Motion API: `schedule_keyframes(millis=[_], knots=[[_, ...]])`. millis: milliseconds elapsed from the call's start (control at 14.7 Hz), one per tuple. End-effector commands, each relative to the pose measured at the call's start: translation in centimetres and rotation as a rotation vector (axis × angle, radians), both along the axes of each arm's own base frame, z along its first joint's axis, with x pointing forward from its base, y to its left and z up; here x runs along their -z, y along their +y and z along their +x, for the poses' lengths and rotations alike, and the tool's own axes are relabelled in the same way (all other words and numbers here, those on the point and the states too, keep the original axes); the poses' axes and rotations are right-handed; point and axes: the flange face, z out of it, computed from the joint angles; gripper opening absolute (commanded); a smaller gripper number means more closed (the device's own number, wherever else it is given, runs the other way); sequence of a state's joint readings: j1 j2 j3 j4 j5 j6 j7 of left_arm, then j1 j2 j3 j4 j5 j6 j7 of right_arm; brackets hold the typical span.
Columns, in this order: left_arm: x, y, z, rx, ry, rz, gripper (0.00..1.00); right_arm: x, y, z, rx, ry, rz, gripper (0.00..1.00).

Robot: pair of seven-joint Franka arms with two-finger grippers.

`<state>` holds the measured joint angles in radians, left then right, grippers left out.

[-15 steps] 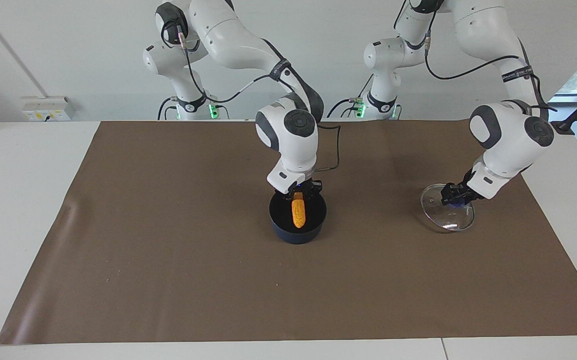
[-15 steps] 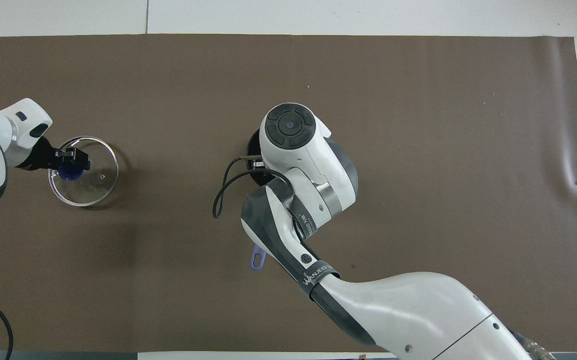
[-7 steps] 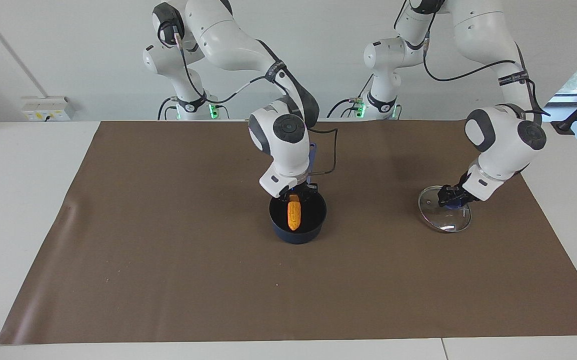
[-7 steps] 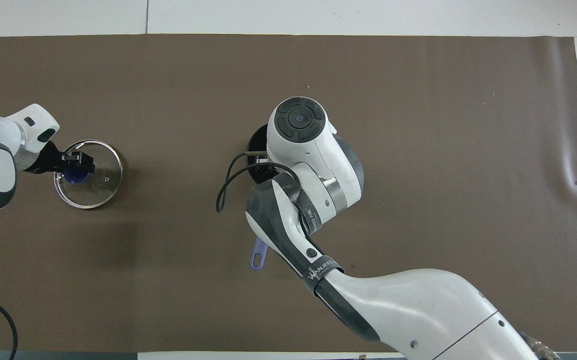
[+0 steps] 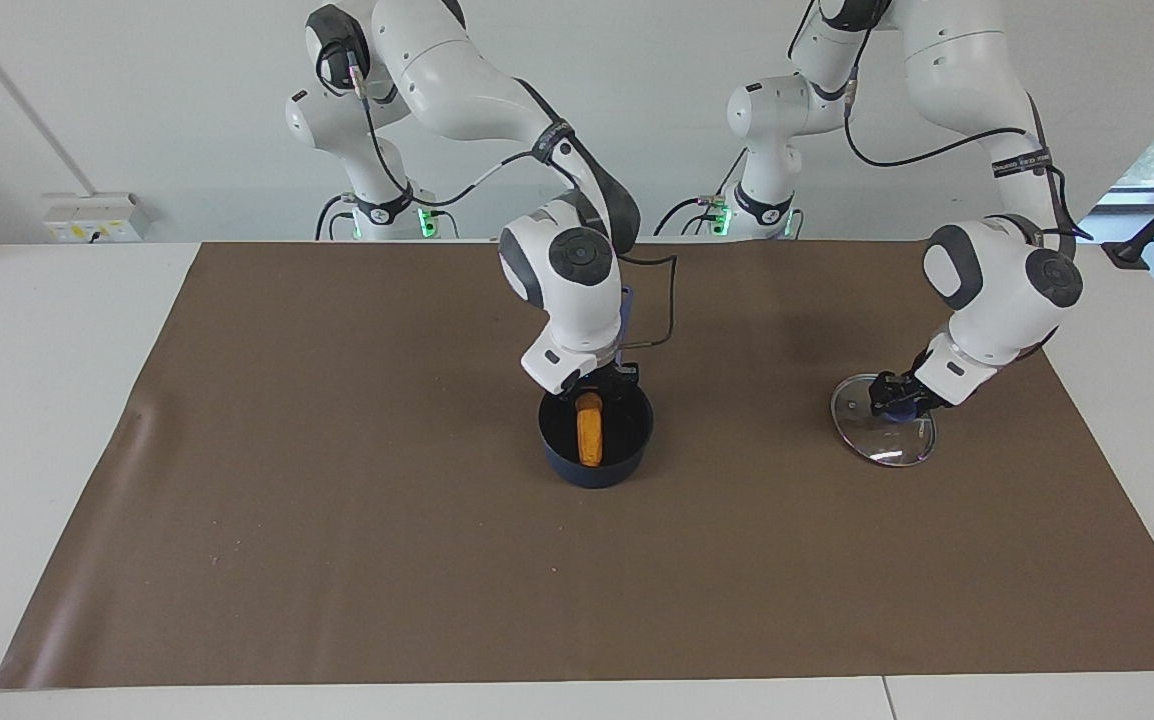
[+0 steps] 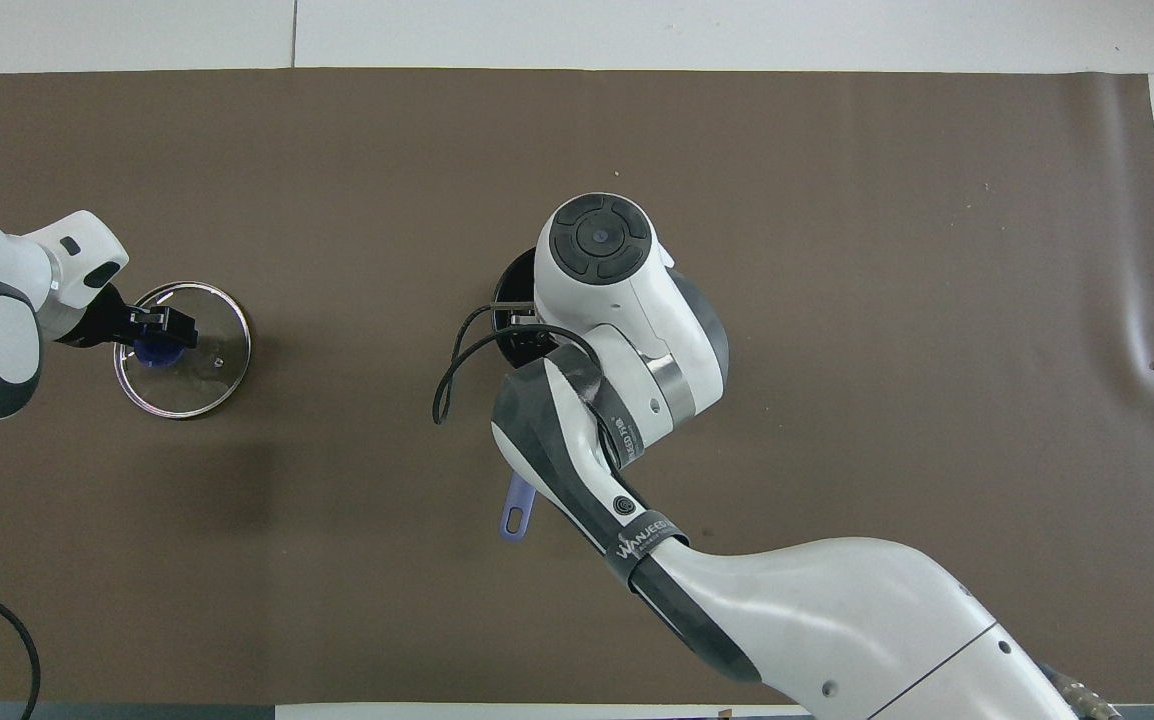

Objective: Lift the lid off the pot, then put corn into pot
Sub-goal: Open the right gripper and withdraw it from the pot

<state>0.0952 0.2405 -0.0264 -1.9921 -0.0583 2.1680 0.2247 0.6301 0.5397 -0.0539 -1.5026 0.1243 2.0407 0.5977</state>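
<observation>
1. The right gripper (image 5: 597, 385) is hanging over the rim of the pot (image 5: 627, 455) on the side nearest the robots. Whether it is gripping or letting go cannot be told.
2. The corn (image 5: 589, 430) is lying inside the pot, directly under that gripper. Its long axis is running toward and away from the robots, and its nearer end is sitting up at the gripper. Which end is the tapered one cannot be told.
3. The pot is standing mid-surface (image 5: 337, 500), with its handle (image 6: 515, 515) pointing toward the robots.
4. The lid (image 5: 887, 445) is resting on the surface toward the left arm's end, well apart from the pot.
5. The left gripper (image 5: 887, 400) is sitting at the lid's knob (image 6: 152, 350); its grip cannot be told. Judging by this, both steps are looking nearly done.
</observation>
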Motion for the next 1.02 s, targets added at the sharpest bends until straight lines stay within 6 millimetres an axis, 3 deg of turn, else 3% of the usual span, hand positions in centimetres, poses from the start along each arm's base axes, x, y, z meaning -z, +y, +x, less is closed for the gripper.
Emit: schedule_keyframes(millis=[0,136,272,407,543,679,747,815,951], knots=[[-1.7,-0.4,0.7,0.029,-0.041,0.013,1.00,-2.6,-0.7,0.7,-0.012,-0.031,-0.023,1.00],[-4.1,-2.7,1.6,0.051,-0.053,0.011,1.00,-4.6,-1.9,1.9,-0.031,-0.084,-0.083,1.00],[-8.2,-4.0,2.6,0.035,-0.050,0.011,1.00,-6.7,-5.7,4.2,-0.011,-0.109,-0.089,1.00],[-13.4,-6.0,3.2,-0.052,-0.024,0.014,1.00,-9.2,-10.0,5.7,-0.042,-0.125,-0.104,1.00],[-17.8,-7.0,2.1,-0.075,0.006,0.021,1.00,-11.9,-16.4,7.0,-0.090,-0.135,-0.174,1.00],[-21.9,-7.1,-0.7,-0.062,-0.007,0.047,1.00,-15.5,-22.6,7.0,-0.123,-0.109,-0.189,1.00],[-23.0,-7.1,-1.9,-0.063,-0.006,0.048,1.00,-17.2,-25.7,6.6,-0.115,-0.083,-0.183,1.00],[-24.1,-7.1,-2.9,-0.061,0.003,0.050,1.00,-19.9,-27.6,6.0,-0.108,-0.097,-0.181,1.00],[-24.2,-7.1,-4.5,-0.060,0.050,0.055,1.00,-25.5,-29.3,3.2,-0.085,-0.073,-0.184,1.00]])
